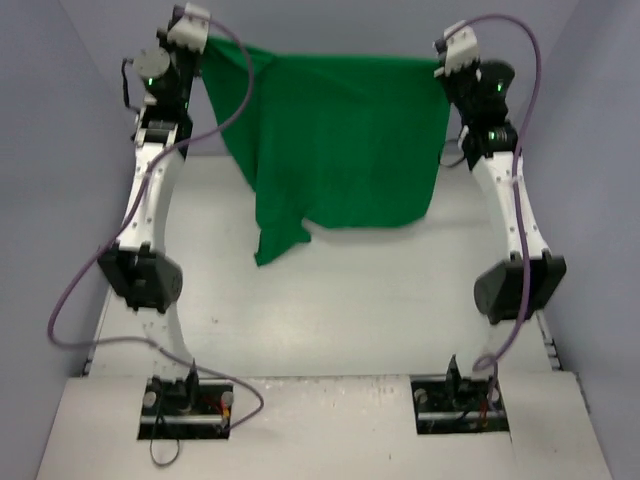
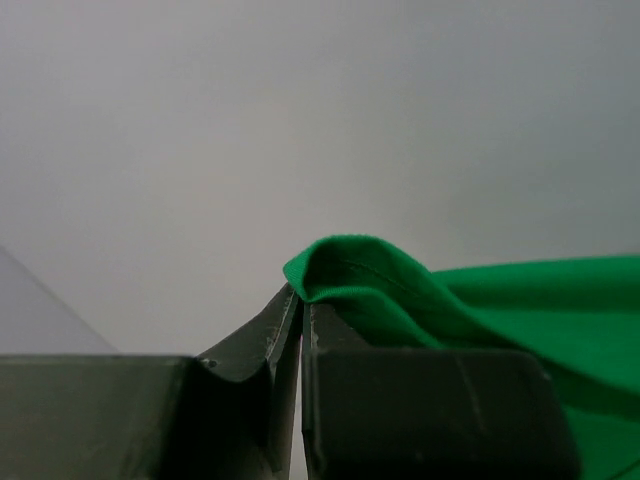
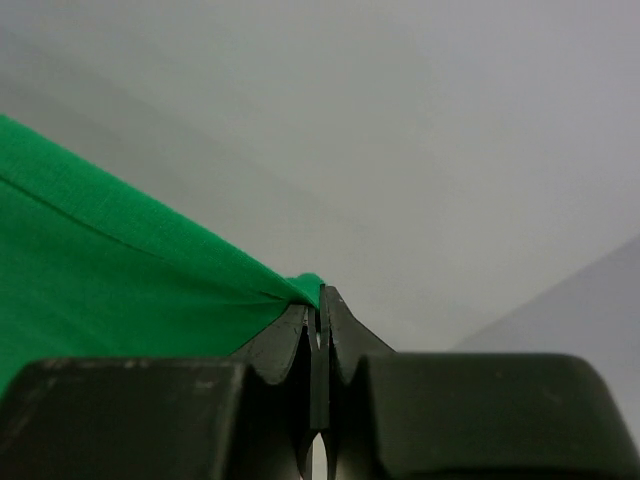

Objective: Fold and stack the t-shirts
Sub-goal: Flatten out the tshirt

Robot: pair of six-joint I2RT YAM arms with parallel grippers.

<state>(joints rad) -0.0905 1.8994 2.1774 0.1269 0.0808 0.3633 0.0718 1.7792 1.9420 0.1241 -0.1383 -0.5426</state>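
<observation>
Both pincers shut tight on the t-shirt (image 1: 340, 140): left pincer (image 2: 300, 300) has one top corner, right pincer (image 3: 322, 298) the other. Shirt hangs spread btwn them over the far end of the worktop (image 1: 330, 320), w/ the left bottom flap sagging lower. Imo lower both in sync, top edge taut + level, so it lays flat. Right bite looks shallow, so no jerks.
</observation>
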